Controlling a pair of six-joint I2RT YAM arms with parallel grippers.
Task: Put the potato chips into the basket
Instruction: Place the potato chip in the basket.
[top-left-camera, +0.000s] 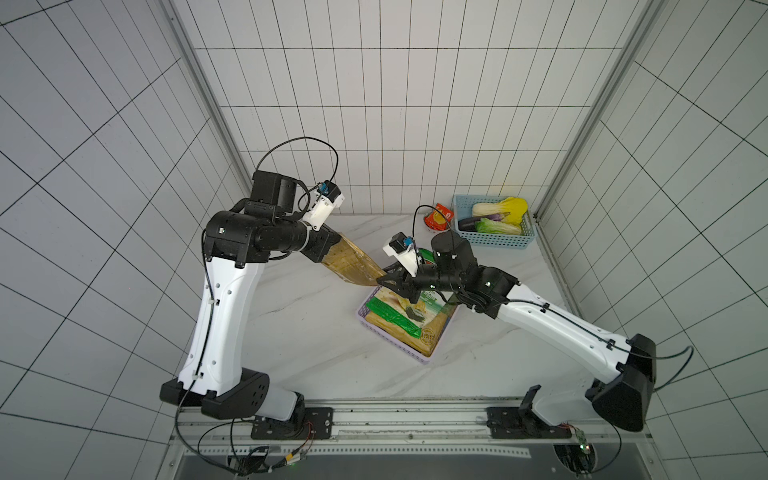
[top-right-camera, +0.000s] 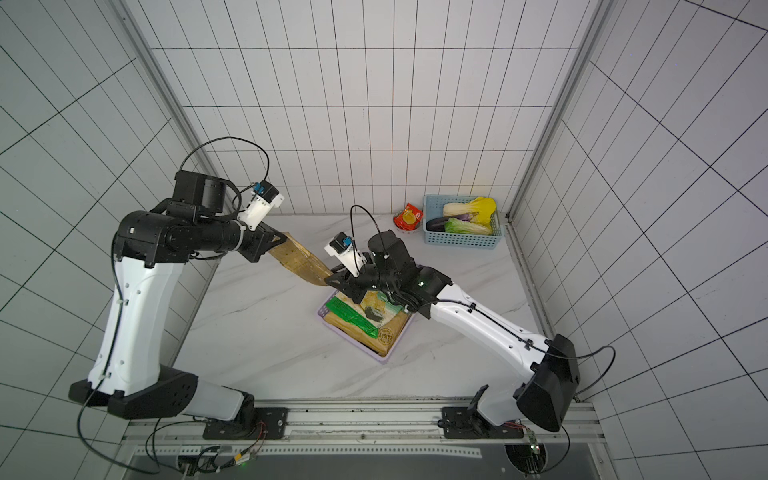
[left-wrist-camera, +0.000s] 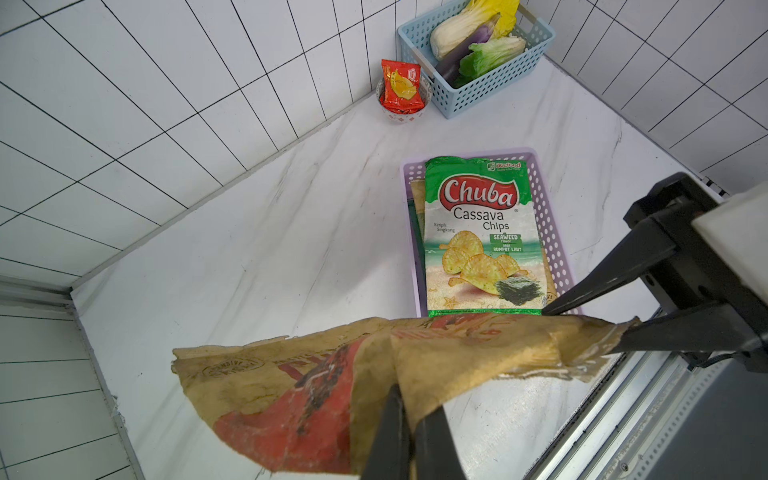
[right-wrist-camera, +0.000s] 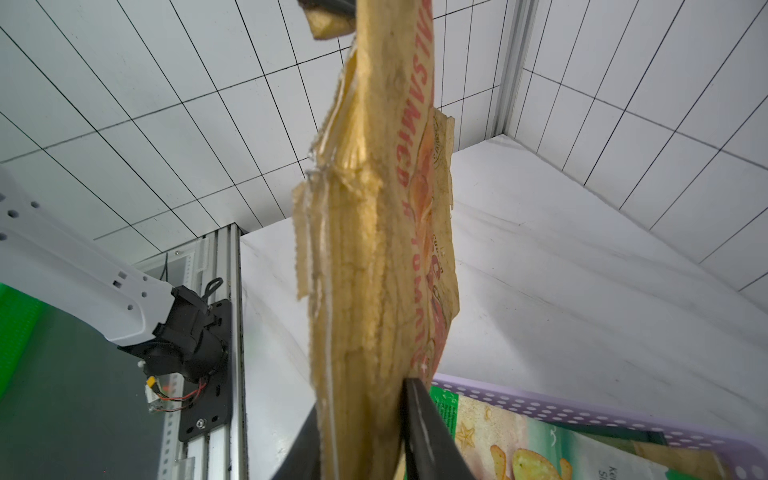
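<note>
The left gripper is shut tight on one end of a tan chip bag. The right gripper is at the other end of the same bag. The right wrist view shows one finger on each side of the bag, but they are still closing, so it is not pinching the bag yet. The bag is crumpled and has red print on it. It hangs in the air between the two arms, not in any basket. Its right end is over one corner of the lilac basket.

The lilac basket sits on the white marble table. A green and white Chuba Cassava Chips bag lies flat on top inside it. Another tan bag lies under that one.

In the far corner is a blue basket with vegetables in it. Just beside it is a red snack packet
</note>
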